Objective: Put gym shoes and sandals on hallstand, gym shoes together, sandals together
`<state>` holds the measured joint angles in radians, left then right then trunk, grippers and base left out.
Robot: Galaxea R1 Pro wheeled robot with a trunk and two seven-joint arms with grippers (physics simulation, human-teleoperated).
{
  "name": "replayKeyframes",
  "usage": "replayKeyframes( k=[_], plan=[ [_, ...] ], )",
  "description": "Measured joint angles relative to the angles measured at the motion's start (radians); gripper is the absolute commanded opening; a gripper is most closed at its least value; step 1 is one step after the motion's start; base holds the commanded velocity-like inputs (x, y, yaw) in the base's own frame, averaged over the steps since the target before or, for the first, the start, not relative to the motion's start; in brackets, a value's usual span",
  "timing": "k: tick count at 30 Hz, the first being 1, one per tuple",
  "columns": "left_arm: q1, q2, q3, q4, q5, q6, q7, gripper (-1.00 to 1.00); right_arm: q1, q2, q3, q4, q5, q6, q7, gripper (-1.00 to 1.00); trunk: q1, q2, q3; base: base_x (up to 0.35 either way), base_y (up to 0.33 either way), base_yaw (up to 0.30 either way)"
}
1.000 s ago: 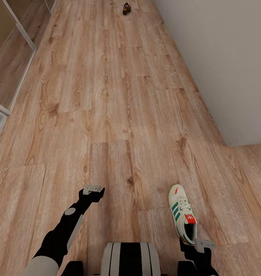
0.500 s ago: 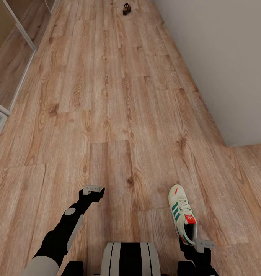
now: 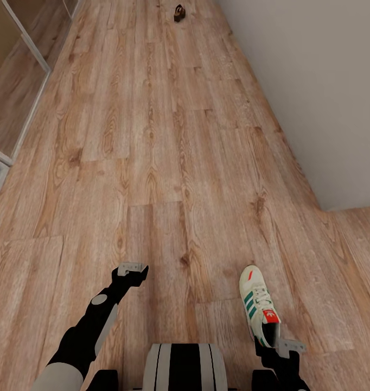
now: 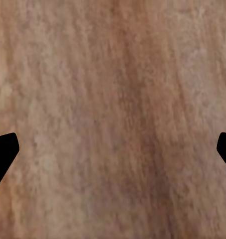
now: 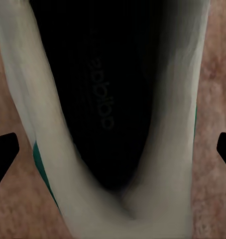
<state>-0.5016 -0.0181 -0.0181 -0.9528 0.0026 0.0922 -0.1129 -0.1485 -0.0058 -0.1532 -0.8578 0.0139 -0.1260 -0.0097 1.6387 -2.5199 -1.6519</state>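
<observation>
Left arm (image 3: pixel 93 326): black links, pale grey upper sleeve, small round grey joint cap, light grey flat bracket at the wrist; right arm (image 3: pixel 280 369): black, same grey bracket at the wrist; trunk (image 3: pixel 185 366): rounded light grey housing with a broad black central band and a thin black line on each side; black fingertips of left tool (image 4: pixel 113 152) and right tool (image 5: pixel 113 152) as dark wedges at both frame edges in wrist views.

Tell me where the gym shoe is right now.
In the head view the gym shoe lies on the corridor floor at lower right, heel end just ahead of the right gripper, whose wrist camera looks into its opening.
</observation>
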Motion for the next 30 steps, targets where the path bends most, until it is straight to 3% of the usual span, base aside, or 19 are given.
replayKeyframes(
  k=[10,11,30],
  plan=[
    [0.000,0.000,0.000,0.000,0.000,0.000,0.000,1.00,0.000,0.000,0.001,0.002,0.000,0.000,0.000,1.00,0.000,0.000,0.000,0.007,0.000,0.000],
    [0.000,0.000,0.000,0.000,0.000,0.000,0.000,1.00,0.000,0.000,0.001,0.002,0.000,0.000,0.000,-1.00,0.000,0.000,0.000,0.001,0.000,0.000],
    [0.000,0.000,0.000,0.000,0.000,0.000,0.000,1.00,0.000,-0.001,-0.001,0.001,-0.001,0.000,-0.001,-1.00,0.000,0.000,0.000,0.000,0.000,0.000]
  ],
)
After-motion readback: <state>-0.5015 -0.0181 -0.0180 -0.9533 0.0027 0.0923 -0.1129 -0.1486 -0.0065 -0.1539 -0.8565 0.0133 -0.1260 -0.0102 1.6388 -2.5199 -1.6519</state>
